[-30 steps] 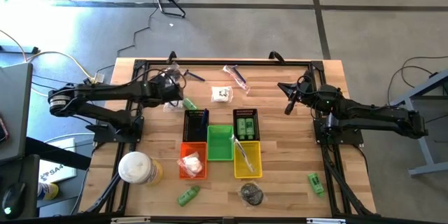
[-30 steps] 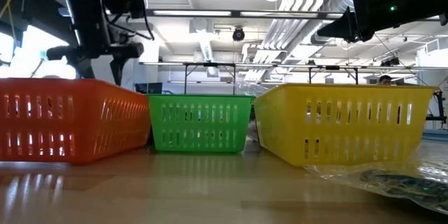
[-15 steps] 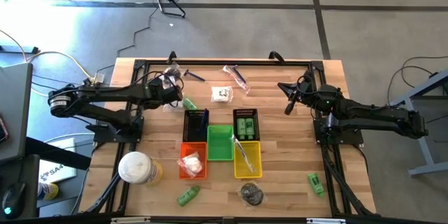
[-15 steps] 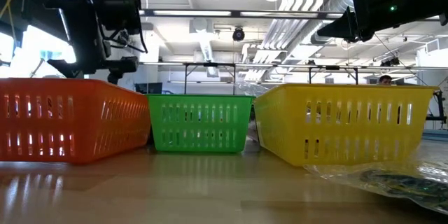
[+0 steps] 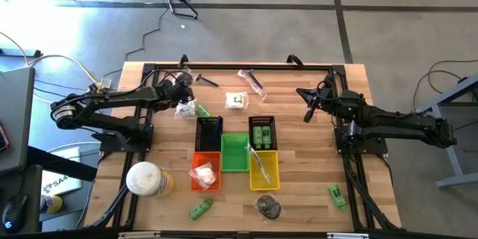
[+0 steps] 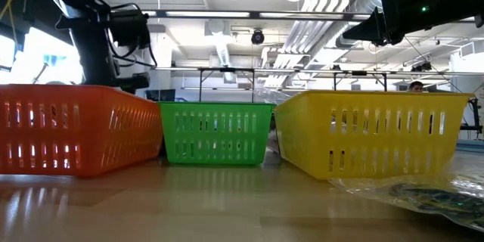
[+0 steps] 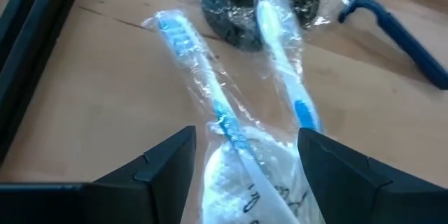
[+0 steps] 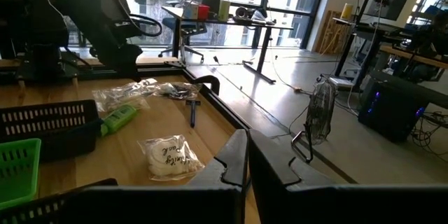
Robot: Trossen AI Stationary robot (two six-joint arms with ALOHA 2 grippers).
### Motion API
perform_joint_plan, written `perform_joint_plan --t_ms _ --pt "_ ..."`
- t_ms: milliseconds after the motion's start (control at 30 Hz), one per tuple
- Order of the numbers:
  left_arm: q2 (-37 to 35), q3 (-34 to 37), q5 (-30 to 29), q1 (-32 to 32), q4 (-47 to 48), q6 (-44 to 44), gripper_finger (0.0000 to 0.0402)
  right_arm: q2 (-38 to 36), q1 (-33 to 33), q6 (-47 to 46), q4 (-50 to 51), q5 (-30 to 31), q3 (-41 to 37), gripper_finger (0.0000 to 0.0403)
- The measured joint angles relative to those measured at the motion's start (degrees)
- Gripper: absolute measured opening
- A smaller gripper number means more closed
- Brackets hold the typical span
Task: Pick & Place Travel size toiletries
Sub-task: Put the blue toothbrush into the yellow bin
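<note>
Wood-grain table [image 5: 314, 172]; glossy clear wrap on toothbrushes [image 7: 231, 105]; perforated plastic baskets [image 6: 363, 132].

You will find little to read here. The clear-wrapped white piece [image 8: 166, 158] lying on the wooden table [image 8: 210, 140] carries dark handwriting-style lettering, but its words are too small to make out. The clear wrapper with white contents [image 7: 238, 185] between the left gripper's fingers also shows a few dark script strokes, none legible. Apart from a few printed characters on a white box beside the table, nothing else bears readable text, numbers or brands.
</note>
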State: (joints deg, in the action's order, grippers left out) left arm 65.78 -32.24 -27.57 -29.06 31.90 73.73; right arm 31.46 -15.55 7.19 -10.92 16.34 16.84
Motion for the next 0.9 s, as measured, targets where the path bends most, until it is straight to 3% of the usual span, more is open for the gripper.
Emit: perform_joint_plan --t_ms 900 --pt "7.6 2.2 0.1 -0.2 -5.2 1.3 0.0246 0.0 0.0 0.1 0.0 0.0 0.0 0.0007"
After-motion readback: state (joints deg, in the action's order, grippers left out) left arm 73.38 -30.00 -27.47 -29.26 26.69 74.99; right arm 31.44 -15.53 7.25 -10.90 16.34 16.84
